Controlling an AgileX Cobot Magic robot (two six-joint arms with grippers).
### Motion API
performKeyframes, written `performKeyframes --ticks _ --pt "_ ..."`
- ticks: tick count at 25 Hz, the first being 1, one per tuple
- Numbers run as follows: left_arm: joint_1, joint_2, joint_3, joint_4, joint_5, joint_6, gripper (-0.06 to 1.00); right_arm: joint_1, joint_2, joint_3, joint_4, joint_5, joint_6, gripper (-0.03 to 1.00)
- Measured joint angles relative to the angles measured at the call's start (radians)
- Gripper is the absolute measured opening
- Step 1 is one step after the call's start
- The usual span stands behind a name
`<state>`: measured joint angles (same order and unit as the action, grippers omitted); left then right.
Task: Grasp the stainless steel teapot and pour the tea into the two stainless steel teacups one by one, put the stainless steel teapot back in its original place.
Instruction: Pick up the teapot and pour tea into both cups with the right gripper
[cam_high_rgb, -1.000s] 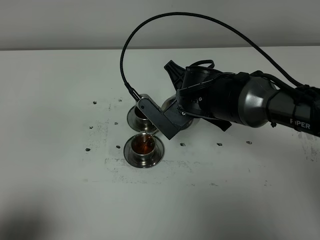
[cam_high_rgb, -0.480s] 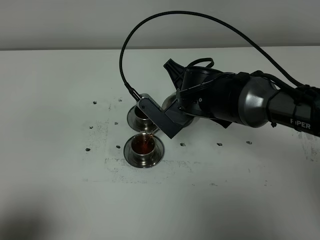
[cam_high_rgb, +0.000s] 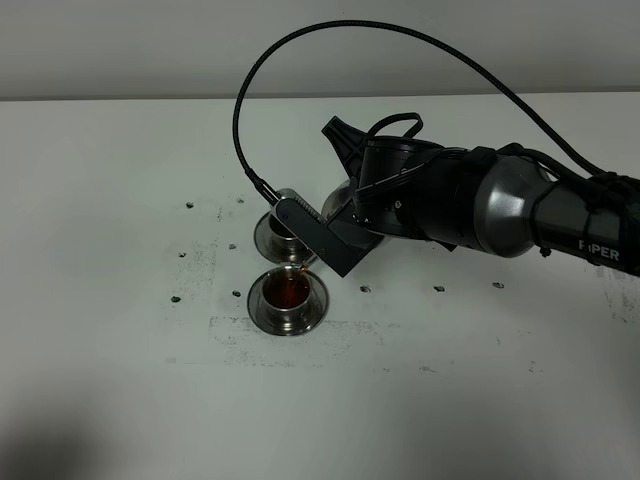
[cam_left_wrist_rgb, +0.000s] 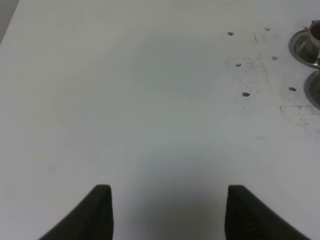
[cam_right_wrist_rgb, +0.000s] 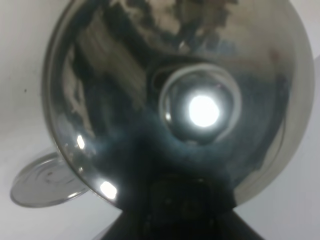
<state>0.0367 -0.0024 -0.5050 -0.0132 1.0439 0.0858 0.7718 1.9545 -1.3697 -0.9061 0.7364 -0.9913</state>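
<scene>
A: Two small shiny steel cups on round saucers stand on the white surface (cam_high_rgb: 120, 380). The near cup (cam_high_rgb: 288, 297) holds red-brown tea, and the far cup (cam_high_rgb: 281, 232) is partly hidden behind the arm, so I cannot tell how full it is.

B: Where is the pot?

A: One shiny, squat steel teapot (cam_right_wrist_rgb: 175, 100) hangs tilted above the cups, in the grip of the right gripper (cam_high_rgb: 375, 215). In the right wrist view its rounded body fills almost everything. I judge the jaws are together, clamped on its handle, though the handle itself is hidden.

B: How should the pour be done well?

A: I think the tilt should be slow and small, with the spout kept just over the middle of the near cup, so the thin stream does not miss the rim. When the level comes near the rim, the pot should be turned upright before it travels.

B: And the other arm?

A: The left gripper (cam_left_wrist_rgb: 167, 212) hangs over bare surface, well apart from the cups, its jaws apart and holding nothing.

B: Anything else to count?

A: One flat round steel disc (cam_right_wrist_rgb: 42, 182) lies beside the pot, and one black cable (cam_high_rgb: 300, 45) arches above.
</scene>
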Motion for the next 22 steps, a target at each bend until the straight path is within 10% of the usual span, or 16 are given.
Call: performKeyframes --ticks 22 --pt "0.0 0.0 0.0 0.0 0.0 0.0 0.49 0.021 0.0 0.0 -0.046 0.001 0.024 0.2"
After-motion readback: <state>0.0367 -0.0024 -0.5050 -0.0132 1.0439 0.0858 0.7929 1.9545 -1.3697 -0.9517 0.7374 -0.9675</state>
